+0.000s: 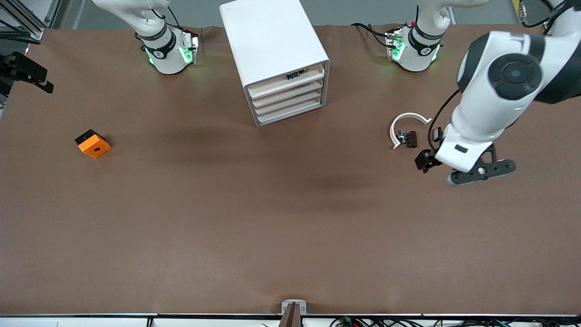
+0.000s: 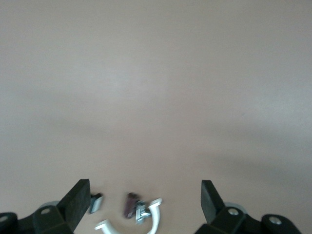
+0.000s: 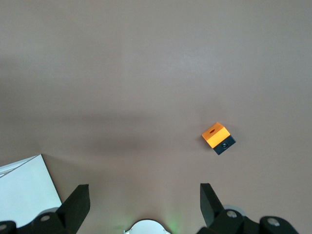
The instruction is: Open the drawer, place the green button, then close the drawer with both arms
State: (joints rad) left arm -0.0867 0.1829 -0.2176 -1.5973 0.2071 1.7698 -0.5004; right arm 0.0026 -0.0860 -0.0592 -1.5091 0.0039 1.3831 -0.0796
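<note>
Rounded white cabinet (image 1: 277,54); small dark part, perhaps the button (image 1: 296,75), in top drawer (image 1: 287,84).

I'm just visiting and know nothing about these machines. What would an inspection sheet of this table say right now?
Surface: brown table, bare across its middle.
Job's things: white cabinet between the arm bases; top drawer ajar with a small dark piece inside; the other three shut. Green button: nothing seen.
Clutter: orange cube toward the right arm's end; white arc with dark clip pieces toward the left arm's end.
Grippers: left gripper open, over the table beside the clip pieces; right gripper open, empty, waiting high at the table's side edge.
Cables: black leads at the left arm's base.
Surroundings: wiring along the table's near edge.
</note>
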